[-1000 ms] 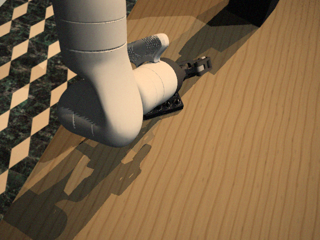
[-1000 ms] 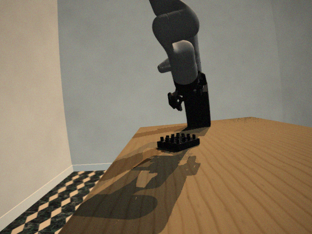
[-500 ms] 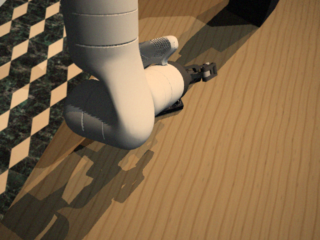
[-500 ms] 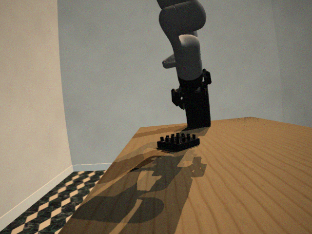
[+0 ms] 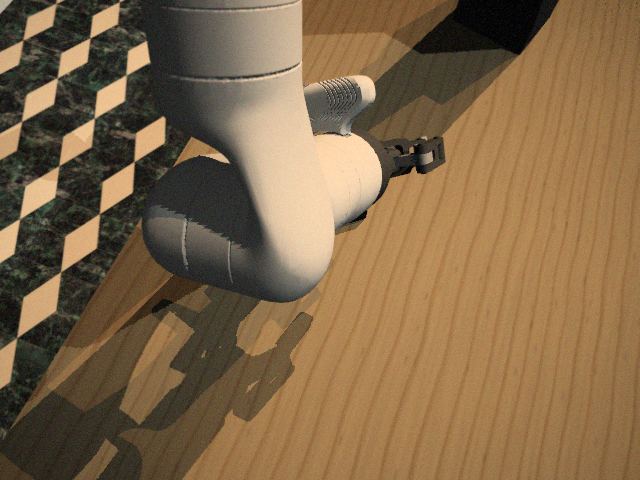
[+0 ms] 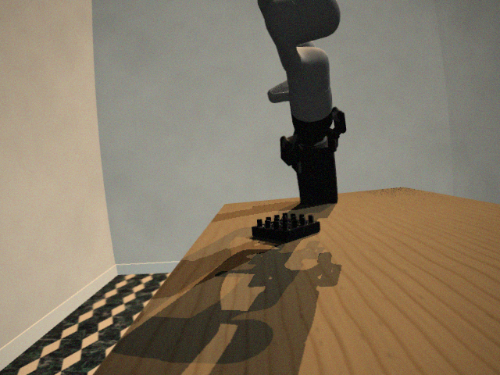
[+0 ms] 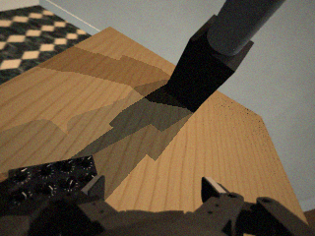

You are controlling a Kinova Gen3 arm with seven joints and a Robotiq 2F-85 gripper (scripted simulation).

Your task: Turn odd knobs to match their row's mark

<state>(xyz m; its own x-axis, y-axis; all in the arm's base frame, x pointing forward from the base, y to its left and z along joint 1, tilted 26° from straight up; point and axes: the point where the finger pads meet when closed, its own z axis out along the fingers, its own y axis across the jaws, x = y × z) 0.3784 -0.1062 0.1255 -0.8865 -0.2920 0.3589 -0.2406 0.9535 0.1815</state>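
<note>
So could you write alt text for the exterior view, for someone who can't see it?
A robot arm reaches down, its open gripper hanging above a black knob box on a wooden table. Behind them is a grey-blue wall; dark shadows stretch across the wood, and checkered floor shows lower left.
</note>
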